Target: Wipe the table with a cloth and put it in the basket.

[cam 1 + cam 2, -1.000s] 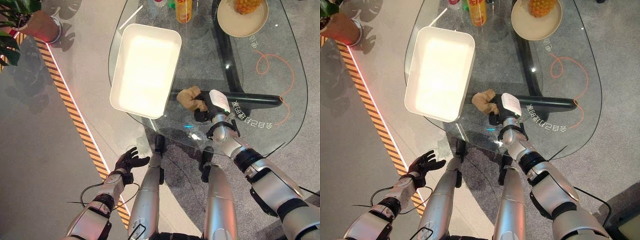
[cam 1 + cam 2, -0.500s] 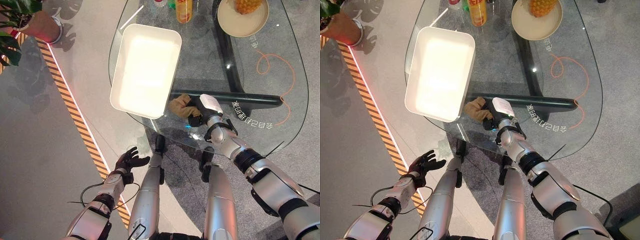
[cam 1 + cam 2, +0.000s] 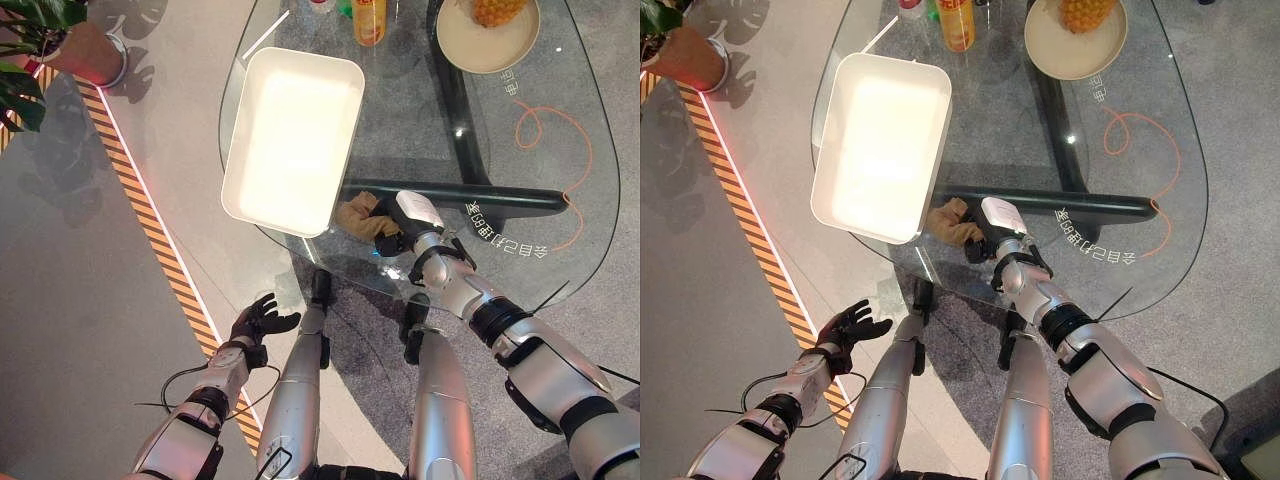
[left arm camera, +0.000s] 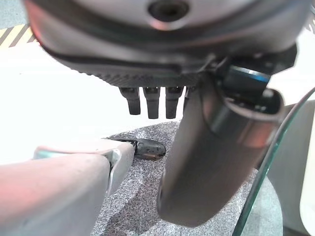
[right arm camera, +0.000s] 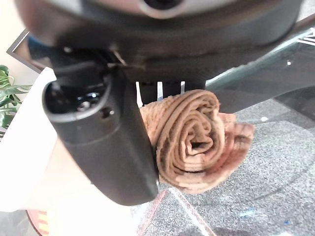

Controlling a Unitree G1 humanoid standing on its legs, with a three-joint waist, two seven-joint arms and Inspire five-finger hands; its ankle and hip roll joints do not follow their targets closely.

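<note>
**Kid:** What is the left hand [image 3: 258, 321] doing down in the lower left of the picture?

**Helper:** It is hanging low over the floor with its fingers loose and spread. It is holding nothing.

**Kid:** And the right hand [image 3: 398, 232]?

**Helper:** It is reaching up from the lower right to the middle of the picture, arm stretched over the near edge of the glass tabletop [image 3: 560, 160]. Its fingers and thumb are curling round the brown cloth [image 5: 197, 142], which is bunched into a roll.

**Kid:** Is anything changing?

**Helper:** Yes. The hand is dragging the cloth leftward across the glass. A moment ago it was more to the right; now the cloth [image 3: 358, 216] is sitting just beside the near corner of the white basket [image 3: 292, 140].

**Kid:** So is it nearly done?

**Helper:** I think the wiping is still going on. The cloth is not in the basket yet, so lifting it over the rim is still to come.
</note>
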